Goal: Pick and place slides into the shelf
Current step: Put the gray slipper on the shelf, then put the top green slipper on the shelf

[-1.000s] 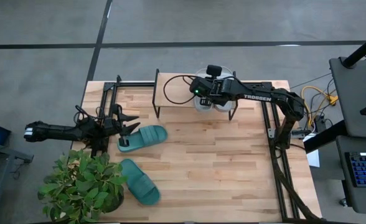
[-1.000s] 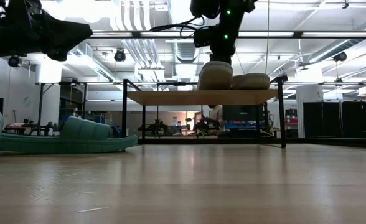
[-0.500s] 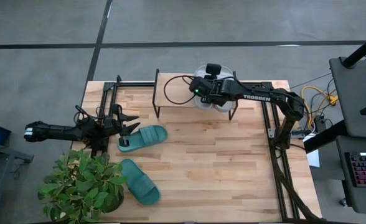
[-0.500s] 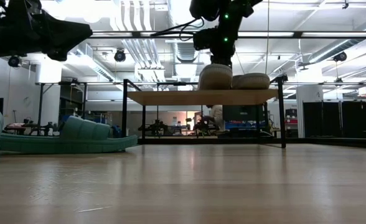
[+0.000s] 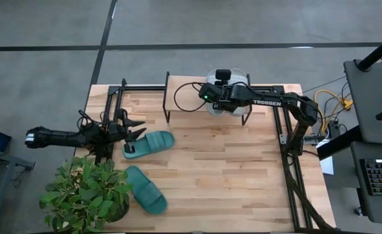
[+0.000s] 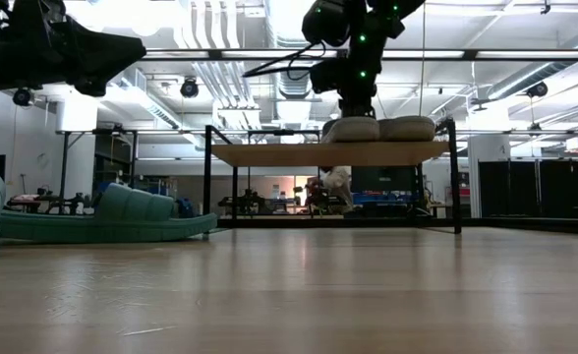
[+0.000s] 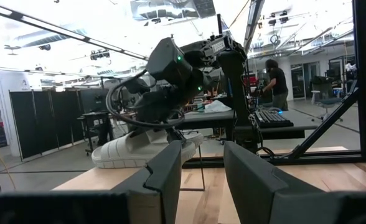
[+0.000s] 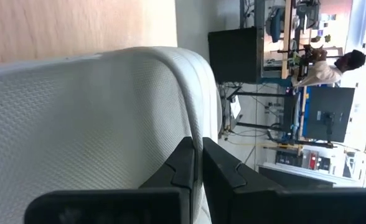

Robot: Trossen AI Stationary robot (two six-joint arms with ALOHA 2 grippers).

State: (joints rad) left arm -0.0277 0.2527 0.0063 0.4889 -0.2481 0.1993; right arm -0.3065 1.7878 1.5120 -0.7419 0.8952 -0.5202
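Two light grey slides [image 6: 353, 129] [image 6: 407, 128] lie side by side on the shelf's [image 6: 269, 154] wooden top at the table's far edge. My right gripper [image 6: 353, 106] stands over the left one from above and is shut on it; the arm hides most of both in the high view [image 5: 233, 76]. Two teal slides rest sole-down on the tabletop, one [image 5: 149, 143] beside my left gripper [image 5: 134, 133], the other [image 5: 145, 190] nearer the near edge. My left gripper is open and hovers at the first teal slide's left end, touching nothing. My right gripper [image 8: 198, 149] pinches the grey slide's broad strap by its edge [image 8: 192, 118] between both fingers, coming from above and pointing down. The slide lies flat with its sole on the shelf's board.
A potted plant [image 5: 87, 195] stands at the table's near left corner beside the second teal slide. Black metal frames run along the left [image 5: 113, 97] and right [image 5: 285, 130] sides of the tabletop. The left half of the shelf's board [image 5: 181, 83] is empty; a cable loop of my right arm hangs above it.
My right gripper has come down and set the grey slide, which stood tipped up, flat on the shelf's board beside the other grey one. The shelf has slid slightly toward the table's right edge. My left arm has kept still.
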